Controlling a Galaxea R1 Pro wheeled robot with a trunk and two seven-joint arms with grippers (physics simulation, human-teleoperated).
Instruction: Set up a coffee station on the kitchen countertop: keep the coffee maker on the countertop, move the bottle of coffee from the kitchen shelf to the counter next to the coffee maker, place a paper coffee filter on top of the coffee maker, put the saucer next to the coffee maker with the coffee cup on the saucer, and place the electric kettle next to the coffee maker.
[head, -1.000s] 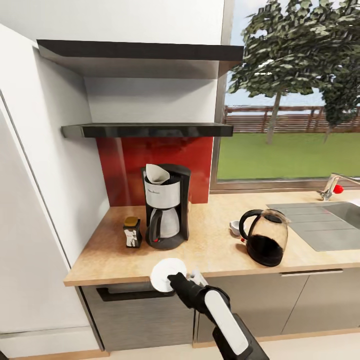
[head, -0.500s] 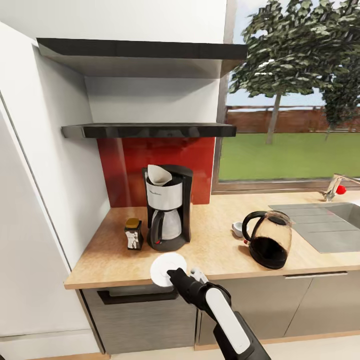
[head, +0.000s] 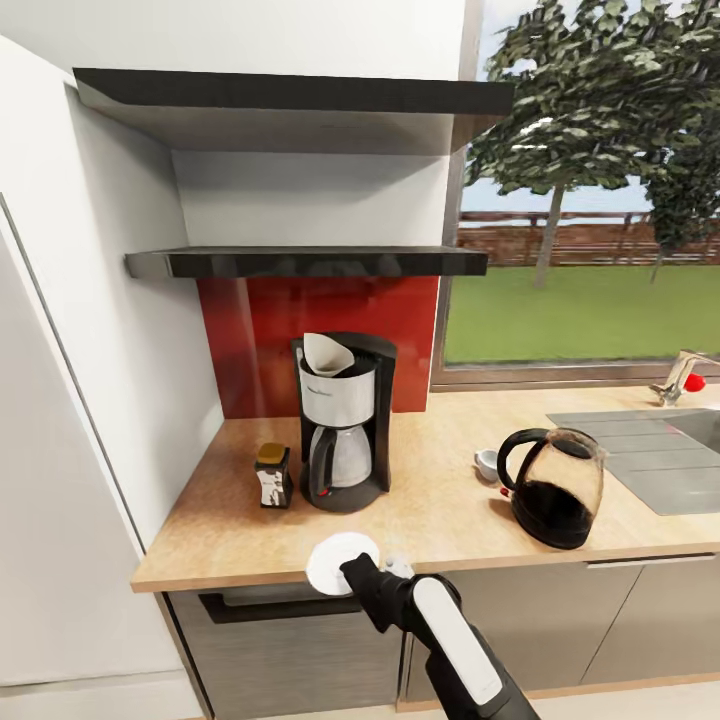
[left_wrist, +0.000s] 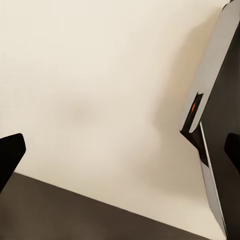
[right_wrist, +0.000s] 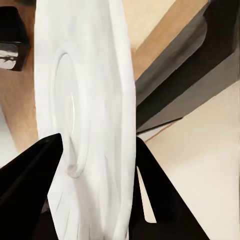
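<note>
A small dark brand mark sits on the steel band of the coffee maker (head: 345, 420), too blurred to read. The bottle of coffee (head: 273, 477) beside it bears a label, also illegible.

You have the white saucer (head: 337, 558) clamped at its rim in the right gripper (head: 352, 572), held at the countertop's (head: 430, 510) front edge, in front of the coffee maker (head: 344, 420). The coffee maker stands upright against the red backsplash, with the paper coffee filter (head: 328, 353) on top. The bottle of coffee (head: 272, 475) stands just beside it. The electric kettle (head: 556, 484) sits upright, well apart from it, with the coffee cup (head: 487, 464) just behind.
</note>
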